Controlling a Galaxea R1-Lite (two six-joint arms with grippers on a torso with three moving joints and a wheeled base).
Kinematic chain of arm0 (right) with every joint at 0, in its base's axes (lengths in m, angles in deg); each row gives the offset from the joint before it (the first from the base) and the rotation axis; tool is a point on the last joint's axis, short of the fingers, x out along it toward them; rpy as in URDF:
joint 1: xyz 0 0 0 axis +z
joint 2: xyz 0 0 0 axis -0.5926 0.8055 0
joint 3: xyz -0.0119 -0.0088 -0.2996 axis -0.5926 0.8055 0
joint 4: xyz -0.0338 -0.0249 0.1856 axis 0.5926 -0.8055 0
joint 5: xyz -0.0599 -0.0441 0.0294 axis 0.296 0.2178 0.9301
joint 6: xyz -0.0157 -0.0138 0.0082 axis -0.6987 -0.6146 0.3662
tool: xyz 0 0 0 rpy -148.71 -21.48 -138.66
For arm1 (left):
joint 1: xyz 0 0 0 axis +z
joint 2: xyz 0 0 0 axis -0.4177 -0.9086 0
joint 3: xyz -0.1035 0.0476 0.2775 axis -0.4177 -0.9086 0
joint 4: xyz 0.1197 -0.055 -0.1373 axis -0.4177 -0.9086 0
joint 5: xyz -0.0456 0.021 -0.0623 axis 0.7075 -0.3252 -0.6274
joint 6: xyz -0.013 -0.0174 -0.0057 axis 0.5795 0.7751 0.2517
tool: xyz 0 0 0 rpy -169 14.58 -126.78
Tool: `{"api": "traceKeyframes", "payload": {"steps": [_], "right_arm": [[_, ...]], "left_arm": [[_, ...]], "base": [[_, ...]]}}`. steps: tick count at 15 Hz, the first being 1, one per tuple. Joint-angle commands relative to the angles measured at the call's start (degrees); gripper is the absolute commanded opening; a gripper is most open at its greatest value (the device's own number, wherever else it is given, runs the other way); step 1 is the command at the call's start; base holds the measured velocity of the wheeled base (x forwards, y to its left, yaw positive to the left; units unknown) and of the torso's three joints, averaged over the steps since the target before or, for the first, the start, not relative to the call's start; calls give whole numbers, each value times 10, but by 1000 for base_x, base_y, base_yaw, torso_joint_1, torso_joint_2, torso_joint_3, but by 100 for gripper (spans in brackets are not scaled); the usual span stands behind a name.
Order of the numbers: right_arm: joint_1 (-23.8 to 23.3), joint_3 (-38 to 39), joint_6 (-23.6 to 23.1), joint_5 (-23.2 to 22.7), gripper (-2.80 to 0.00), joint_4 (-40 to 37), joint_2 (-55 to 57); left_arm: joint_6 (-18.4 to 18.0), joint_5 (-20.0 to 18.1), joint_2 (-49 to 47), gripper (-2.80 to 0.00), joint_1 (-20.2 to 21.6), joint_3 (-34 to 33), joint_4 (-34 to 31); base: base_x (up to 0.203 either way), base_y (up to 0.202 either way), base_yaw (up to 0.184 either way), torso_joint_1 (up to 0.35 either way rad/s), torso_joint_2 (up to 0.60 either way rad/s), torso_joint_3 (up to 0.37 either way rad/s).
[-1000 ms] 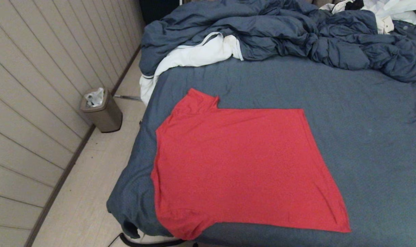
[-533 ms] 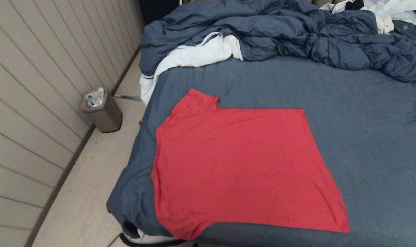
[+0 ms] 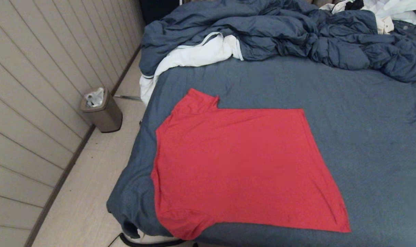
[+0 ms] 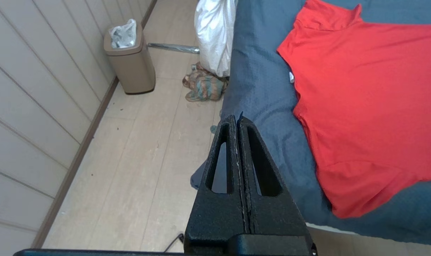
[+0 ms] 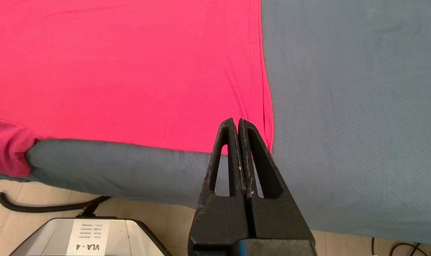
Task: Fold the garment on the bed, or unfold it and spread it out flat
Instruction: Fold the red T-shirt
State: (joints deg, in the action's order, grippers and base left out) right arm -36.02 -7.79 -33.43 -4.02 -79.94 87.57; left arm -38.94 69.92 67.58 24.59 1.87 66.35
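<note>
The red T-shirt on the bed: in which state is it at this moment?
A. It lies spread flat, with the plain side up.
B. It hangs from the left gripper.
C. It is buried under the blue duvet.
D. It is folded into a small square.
A. The red T-shirt lies open and flat on the bed, showing no print, apart from the duvet; neither gripper holds it.
</note>
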Motion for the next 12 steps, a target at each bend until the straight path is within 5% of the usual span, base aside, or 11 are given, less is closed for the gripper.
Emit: {"api": "traceKeyframes", "payload": {"steps": [1,6,10,12], "right_arm": [[0,0,0,0,-280,0,0],[0,0,0,0,-280,0,0],[0,0,0,0,-280,0,0],[0,0,-5,-4,-280,1,0]], "left_arm": [[0,0,0,-280,0,0,1],[-25,4,-6,-280,0,47,-22],[-17,-18,-118,-280,0,292,-138],[27,-44,-228,-280,0,401,-193]], "base": [[0,0,0,0,0,0],[0,0,0,0,0,0],[0,0,0,0,0,0],[0,0,0,0,0,0]]}}
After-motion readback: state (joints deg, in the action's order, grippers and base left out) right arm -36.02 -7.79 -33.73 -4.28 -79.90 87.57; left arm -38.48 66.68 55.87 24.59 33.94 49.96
